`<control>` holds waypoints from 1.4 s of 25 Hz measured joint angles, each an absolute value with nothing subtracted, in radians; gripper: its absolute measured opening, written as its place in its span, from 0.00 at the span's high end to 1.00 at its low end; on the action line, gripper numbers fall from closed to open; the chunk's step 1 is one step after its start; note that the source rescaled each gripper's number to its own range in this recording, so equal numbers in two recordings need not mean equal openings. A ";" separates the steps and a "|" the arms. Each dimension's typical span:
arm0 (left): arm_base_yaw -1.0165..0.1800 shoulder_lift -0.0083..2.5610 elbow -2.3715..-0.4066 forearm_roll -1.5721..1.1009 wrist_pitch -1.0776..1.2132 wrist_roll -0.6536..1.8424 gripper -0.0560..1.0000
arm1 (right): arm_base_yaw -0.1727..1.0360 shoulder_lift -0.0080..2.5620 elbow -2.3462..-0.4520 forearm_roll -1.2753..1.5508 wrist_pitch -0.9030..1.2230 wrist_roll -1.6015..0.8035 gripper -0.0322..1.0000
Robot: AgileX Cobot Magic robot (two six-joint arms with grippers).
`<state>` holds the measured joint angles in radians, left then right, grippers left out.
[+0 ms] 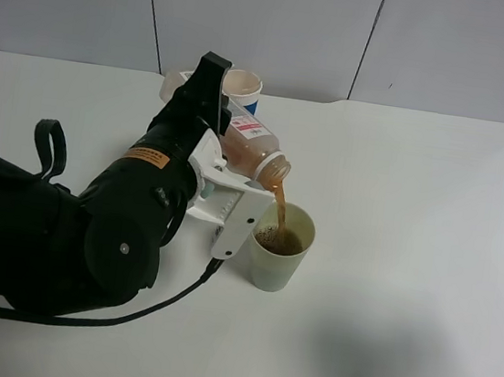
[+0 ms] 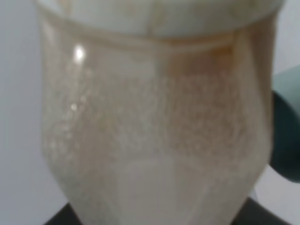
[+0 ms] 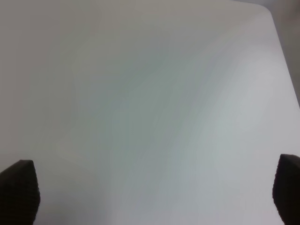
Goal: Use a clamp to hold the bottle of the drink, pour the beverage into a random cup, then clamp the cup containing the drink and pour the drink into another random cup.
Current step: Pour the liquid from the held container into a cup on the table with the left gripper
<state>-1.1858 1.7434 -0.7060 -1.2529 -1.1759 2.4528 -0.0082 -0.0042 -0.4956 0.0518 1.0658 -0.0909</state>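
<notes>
Cable (image 1: 179, 295) runs across the near table (image 1: 414, 218) into the bulky black left arm (image 1: 90, 233), which fills the front left. Yellow-green cup (image 1: 279, 252) stands upright just right of it, part full. Left gripper (image 1: 224, 153) is clamped on the bottle (image 1: 255, 145), tilted mouth-down above the cup rim; brown beverage (image 1: 278, 212) streams into the cup. Left wrist view: blurred bottle body fills it, teal cup (image 2: 287, 126) at the edge. Right gripper (image 3: 154, 192) has its jaws wide apart, holding nothing, over bare table. Paper cup (image 1: 243, 86) with a blue sleeve sits behind, partly hidden by the gripper. Table is white, wall (image 1: 272, 25) is grey panels with seams.
</notes>
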 joint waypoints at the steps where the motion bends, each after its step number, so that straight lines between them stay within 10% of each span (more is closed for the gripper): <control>1: -1.186 1.743 -0.706 -1.252 -1.176 2.460 0.95 | -0.008 -0.004 -0.496 0.052 1.066 -0.091 0.00; 35: -1.186 1.743 -0.706 -1.110 -1.193 2.523 0.95 | -0.008 -0.004 -0.496 0.052 1.066 -0.091 0.00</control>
